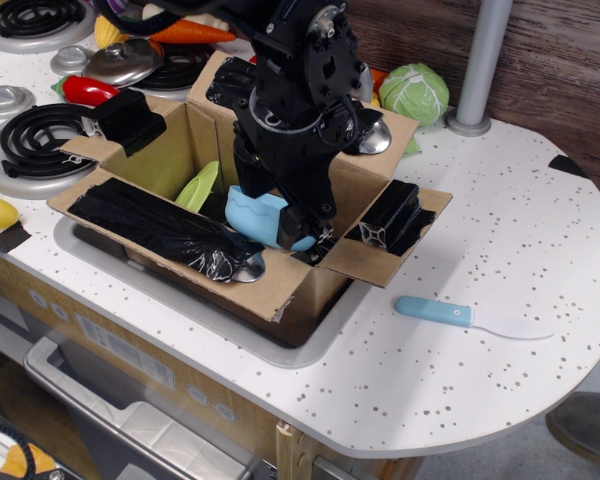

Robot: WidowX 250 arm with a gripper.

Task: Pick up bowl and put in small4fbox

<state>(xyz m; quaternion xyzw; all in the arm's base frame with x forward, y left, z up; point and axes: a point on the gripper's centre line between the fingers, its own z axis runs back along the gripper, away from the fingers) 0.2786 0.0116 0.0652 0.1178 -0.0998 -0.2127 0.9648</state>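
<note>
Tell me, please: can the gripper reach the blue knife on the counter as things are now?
Probably yes, but not at once. The knife lies alone on the open counter, nothing over it. The gripper is down inside the cardboard box, beside the bowl, so it must rise out first.

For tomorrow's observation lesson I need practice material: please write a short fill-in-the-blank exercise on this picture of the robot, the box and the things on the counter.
1. The bowl the gripper has just released is light ____.
2. That bowl lies inside the cardboard ____.
3. The box has flaps patched with ____ tape.
4. The knife lies on the counter, ____ the box.

Missing words: blue; box; black; outside
</note>
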